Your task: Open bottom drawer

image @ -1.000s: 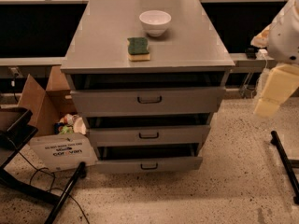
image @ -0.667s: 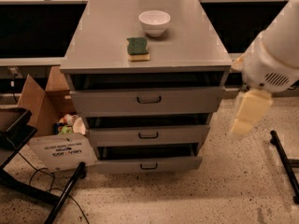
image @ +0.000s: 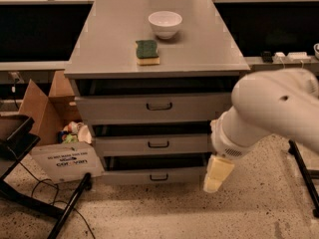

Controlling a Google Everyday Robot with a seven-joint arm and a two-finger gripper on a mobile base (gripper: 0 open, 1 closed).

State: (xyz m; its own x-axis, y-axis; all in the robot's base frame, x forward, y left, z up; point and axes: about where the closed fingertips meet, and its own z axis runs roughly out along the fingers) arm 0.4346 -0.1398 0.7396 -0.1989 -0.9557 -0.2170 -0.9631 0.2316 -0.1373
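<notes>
Bottom drawer [image: 130,176] is found at the foot of the grey cabinet, lowest of three, just above the speckled floor [image: 164,213]. A slim front with a small dark handle [image: 159,177] is seen, and a dark gap above it. No contact with the handle is seen.

Gripper [image: 212,185] is positioned at the drawer's right end, pointing down, low and close to the floor, overlapping the front's right corner in view. Jaws released or clenched: cannot be told. Nothing is seen held. The white arm [image: 269,113] is seen coming in from the right.

Middle drawer [image: 124,146] and top drawer [image: 114,108] are stacked above. On the worktop [image: 209,49], a white bowl [image: 165,24] is set behind a green sponge [image: 147,52], slightly apart. A cardboard box [image: 42,108] is placed left of the cabinet.
</notes>
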